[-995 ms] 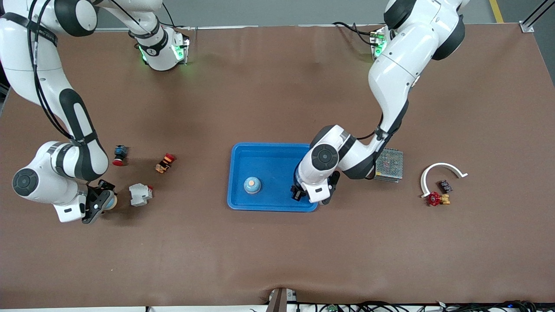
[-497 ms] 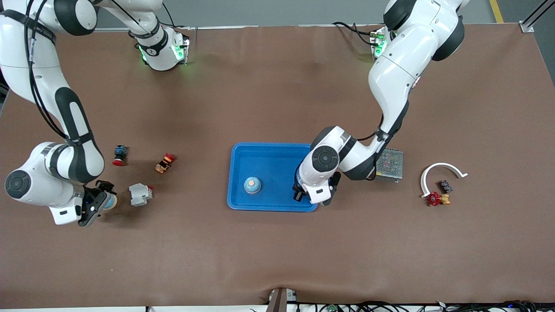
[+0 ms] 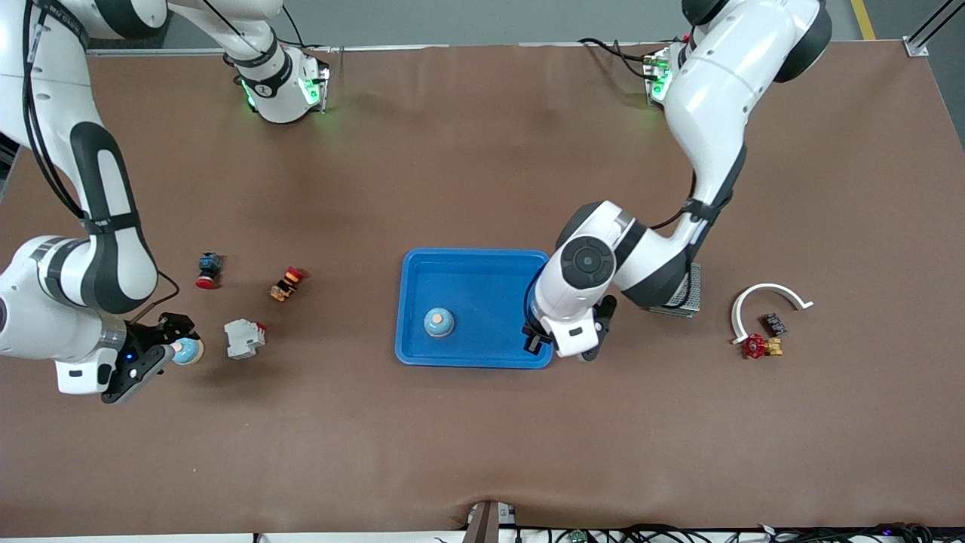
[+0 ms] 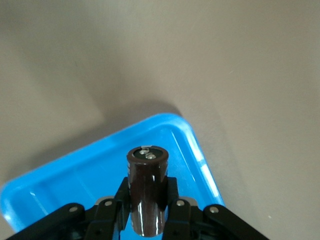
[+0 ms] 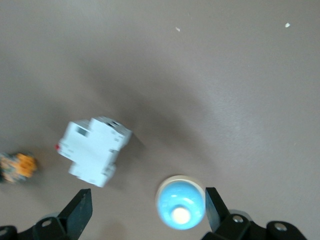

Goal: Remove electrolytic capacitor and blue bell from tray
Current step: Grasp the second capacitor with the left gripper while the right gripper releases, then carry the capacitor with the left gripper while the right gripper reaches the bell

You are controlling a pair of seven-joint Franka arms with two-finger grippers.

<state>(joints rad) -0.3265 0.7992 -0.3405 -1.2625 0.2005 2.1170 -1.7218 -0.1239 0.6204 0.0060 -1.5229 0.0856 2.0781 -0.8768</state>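
My left gripper (image 3: 537, 339) is shut on a dark brown capacitor (image 4: 146, 190) and holds it roughly level over the blue tray (image 3: 482, 271), at the tray's edge toward the left arm's end; the tray's corner shows in the left wrist view (image 4: 172, 131). A blue bell (image 3: 438, 322) stands in the tray. A second blue bell (image 3: 186, 351) stands on the table toward the right arm's end. My right gripper (image 3: 160, 351) is open above it; in the right wrist view the bell (image 5: 180, 202) lies close to one finger of the gripper (image 5: 146, 207).
A white-grey breaker (image 3: 243, 338) sits beside the second bell, also in the right wrist view (image 5: 94, 150). Two red-capped buttons (image 3: 207, 270) (image 3: 287, 283) lie farther from the camera. A mesh power supply (image 3: 678, 290), a white curved piece (image 3: 740, 331) and a red valve (image 3: 756, 346) lie toward the left arm's end.
My right gripper has risen and opened fully above the bell on the table. My left gripper has shifted slightly toward the left arm's end with the capacitor.
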